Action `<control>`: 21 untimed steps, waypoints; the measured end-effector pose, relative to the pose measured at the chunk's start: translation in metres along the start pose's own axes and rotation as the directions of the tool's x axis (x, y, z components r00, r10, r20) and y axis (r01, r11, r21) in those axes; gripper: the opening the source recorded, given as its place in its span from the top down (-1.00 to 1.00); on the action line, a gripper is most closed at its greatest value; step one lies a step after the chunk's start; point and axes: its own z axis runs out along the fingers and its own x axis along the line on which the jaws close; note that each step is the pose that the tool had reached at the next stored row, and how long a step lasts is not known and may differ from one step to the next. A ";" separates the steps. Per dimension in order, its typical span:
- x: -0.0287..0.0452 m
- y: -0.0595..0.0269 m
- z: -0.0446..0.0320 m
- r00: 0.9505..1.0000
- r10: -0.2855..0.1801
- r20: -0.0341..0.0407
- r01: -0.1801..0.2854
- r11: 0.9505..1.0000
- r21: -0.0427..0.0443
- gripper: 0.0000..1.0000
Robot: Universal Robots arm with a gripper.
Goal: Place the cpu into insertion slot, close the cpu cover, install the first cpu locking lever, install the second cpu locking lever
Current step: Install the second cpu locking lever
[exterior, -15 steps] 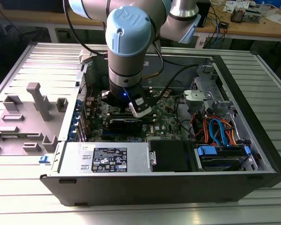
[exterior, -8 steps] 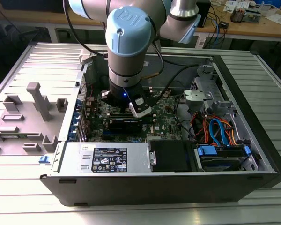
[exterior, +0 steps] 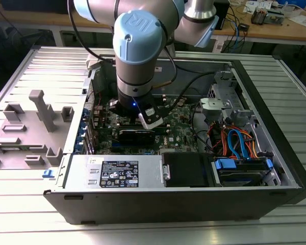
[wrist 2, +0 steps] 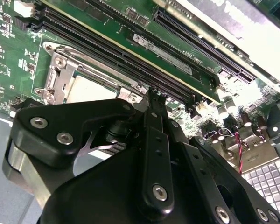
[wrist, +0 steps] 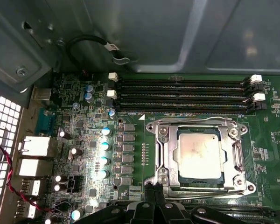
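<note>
The cpu (wrist: 199,156) sits in the socket under the closed cover (wrist: 164,154); the end effector (wrist: 151,190), fingers pressed together, hovers just beside it.

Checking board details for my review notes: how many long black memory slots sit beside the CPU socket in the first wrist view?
4, in parallel rows between the cpu cover and the case wall: first, second, third, fourth. All look empty.

Wrist views close, sharing socket (wrist: 199,156); exterior perhaps overhead
</note>
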 end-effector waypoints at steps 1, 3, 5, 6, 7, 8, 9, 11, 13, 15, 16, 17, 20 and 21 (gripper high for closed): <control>0.0002 -0.0001 0.0004 1.000 0.000 0.000 0.000 1.000 0.000 0.79; 0.0005 -0.0001 0.0011 1.000 0.001 0.000 -0.001 1.000 0.000 0.79; 0.0011 -0.0004 0.0023 1.000 0.005 0.001 -0.005 1.000 -0.001 0.79; 0.0014 -0.0004 0.0029 1.000 0.005 0.001 -0.005 1.000 -0.004 0.79; 0.0015 -0.0005 0.0032 1.000 0.005 0.001 -0.005 1.000 -0.005 0.79; 0.0016 -0.0006 0.0034 1.000 0.004 0.001 -0.004 1.000 -0.006 0.79; 0.0020 -0.0005 0.0038 1.000 0.005 0.002 -0.005 1.000 -0.008 0.79; 0.0028 -0.0004 0.0042 1.000 0.005 0.001 -0.005 1.000 -0.008 0.79; 0.0034 -0.0005 0.0054 1.000 0.005 0.001 -0.005 1.000 -0.009 0.79; 0.0034 -0.0002 0.0061 1.000 0.005 0.002 -0.005 1.000 -0.009 0.79; 0.0034 -0.0002 0.0069 1.000 0.005 0.002 -0.005 1.000 -0.010 0.79; 0.0034 -0.0002 0.0078 1.000 0.005 0.001 -0.005 1.000 -0.011 0.79; 0.0033 0.0002 0.0096 1.000 0.005 0.002 -0.005 1.000 -0.013 0.79; 0.0033 0.0002 0.0101 1.000 0.005 0.002 -0.005 1.000 -0.014 0.79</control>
